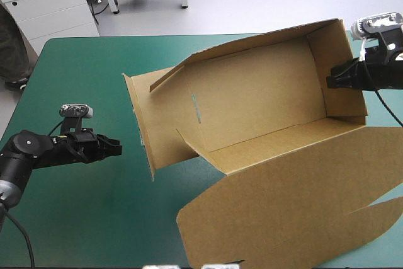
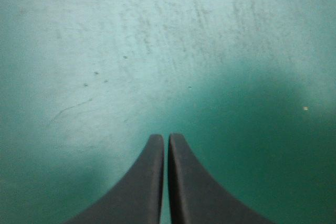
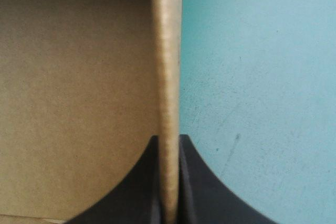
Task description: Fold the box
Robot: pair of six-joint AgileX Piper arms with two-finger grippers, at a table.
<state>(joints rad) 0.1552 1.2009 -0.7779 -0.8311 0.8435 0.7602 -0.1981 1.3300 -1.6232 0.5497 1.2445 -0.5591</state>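
Currently I am clamping my right gripper (image 1: 330,80) on the box (image 1: 252,105). Its black fingers are pinching the upright end wall (image 3: 168,66) at the box's right end, and the board's edge is running straight up between them, with brown inner face to one side and teal-green cover (image 1: 82,80) to the other. My left gripper (image 1: 115,149) is hanging over bare cover with its fingers pressed together in one point, gripping nothing. The box is sitting right of the table's centre, partly formed, with its walls partly raised and the big lid panel (image 1: 296,218) lying flat toward the near edge. Its long axis is running across the table, from my right gripper toward my left one. The loose left end flap (image 1: 140,118) is standing open and facing my left gripper, near it but apart, with a strip of cover between them. Judgement: the left arm is the nearer one for that flap, approaching rightward along the box's axis and parting its fingers first if a pinch is wanted. Risk: a push there could be sliding the box against my right hold.
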